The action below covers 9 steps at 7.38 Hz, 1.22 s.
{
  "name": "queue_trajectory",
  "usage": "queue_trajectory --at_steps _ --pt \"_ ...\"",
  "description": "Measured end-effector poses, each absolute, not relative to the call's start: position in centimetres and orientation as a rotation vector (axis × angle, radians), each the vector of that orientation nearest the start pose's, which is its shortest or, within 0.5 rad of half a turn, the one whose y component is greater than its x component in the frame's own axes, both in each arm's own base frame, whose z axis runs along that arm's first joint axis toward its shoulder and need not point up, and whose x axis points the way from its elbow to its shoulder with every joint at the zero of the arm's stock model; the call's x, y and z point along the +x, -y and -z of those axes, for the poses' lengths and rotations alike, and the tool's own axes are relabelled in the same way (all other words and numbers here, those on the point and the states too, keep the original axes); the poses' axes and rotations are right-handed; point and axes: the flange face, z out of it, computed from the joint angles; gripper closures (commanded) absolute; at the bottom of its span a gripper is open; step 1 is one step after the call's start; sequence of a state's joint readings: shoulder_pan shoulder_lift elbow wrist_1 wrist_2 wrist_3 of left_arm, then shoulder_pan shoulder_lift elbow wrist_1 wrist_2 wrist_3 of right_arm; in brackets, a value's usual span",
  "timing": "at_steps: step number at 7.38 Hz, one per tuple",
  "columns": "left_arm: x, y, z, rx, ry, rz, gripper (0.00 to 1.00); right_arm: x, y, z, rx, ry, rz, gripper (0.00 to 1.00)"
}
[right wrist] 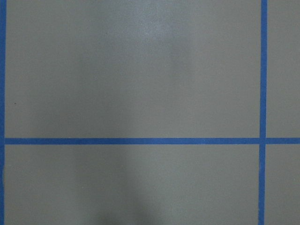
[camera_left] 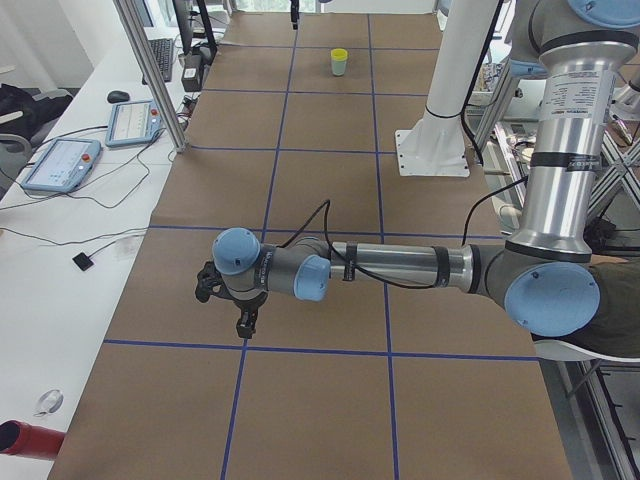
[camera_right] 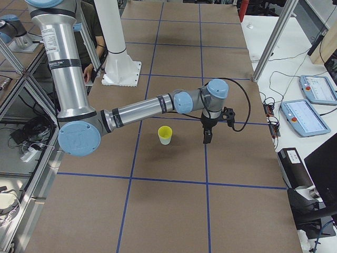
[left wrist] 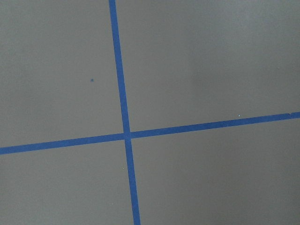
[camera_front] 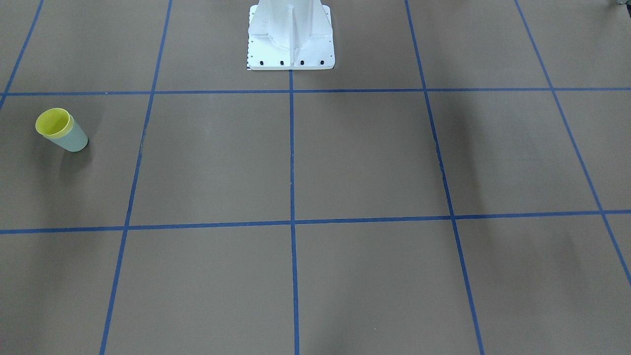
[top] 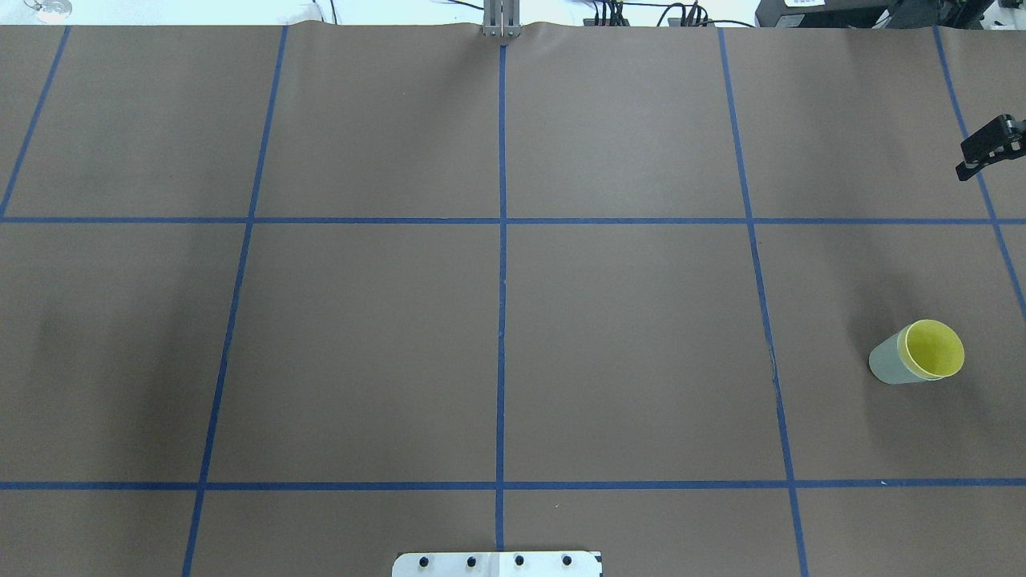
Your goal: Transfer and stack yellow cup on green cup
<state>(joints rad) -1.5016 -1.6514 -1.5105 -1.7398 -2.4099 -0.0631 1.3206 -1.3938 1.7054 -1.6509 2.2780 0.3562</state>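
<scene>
Sitting nested in the green cup (top: 886, 365), the yellow cup (top: 934, 350) shows only its rim and inside. The right gripper (camera_right: 206, 139) hangs near the green cup, and the left gripper (camera_left: 243, 324) is well apart from it. Both have their fingers apart.

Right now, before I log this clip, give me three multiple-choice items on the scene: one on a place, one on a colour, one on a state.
1. Where on the table does the cup pair stand?
A. on the robot's left side
B. at the middle
C. on the robot's right side

2. Which colour is the inner cup?
A. green
B. yellow
C. blue

3. How does the yellow cup stand?
A. nested upright in the green cup
B. upright beside it
C. lying on its side

Key:
1 C, the overhead view has the pair near its right edge.
2 B, a yellow rim and inside show above the green wall.
3 A, the exterior right view shows one upright stack, mouth up.
</scene>
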Motion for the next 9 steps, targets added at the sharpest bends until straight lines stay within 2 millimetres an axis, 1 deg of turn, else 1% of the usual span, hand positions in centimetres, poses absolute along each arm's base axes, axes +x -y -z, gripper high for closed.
queue_trajectory --at_steps 2,4,9 --pt "-2.7 54.2 -62.5 0.136 -0.79 -0.08 0.0 -5.5 56.0 -51.8 -0.001 0.738 -0.054 0.0" --pt "-3.0 53.9 -62.7 0.136 -0.778 -0.075 0.0 -4.5 55.6 -52.6 -0.009 0.736 -0.075 0.0" --pt "-3.0 53.9 -62.7 0.139 -0.776 -0.076 0.0 -4.3 55.4 -53.0 -0.015 0.734 -0.082 0.0"
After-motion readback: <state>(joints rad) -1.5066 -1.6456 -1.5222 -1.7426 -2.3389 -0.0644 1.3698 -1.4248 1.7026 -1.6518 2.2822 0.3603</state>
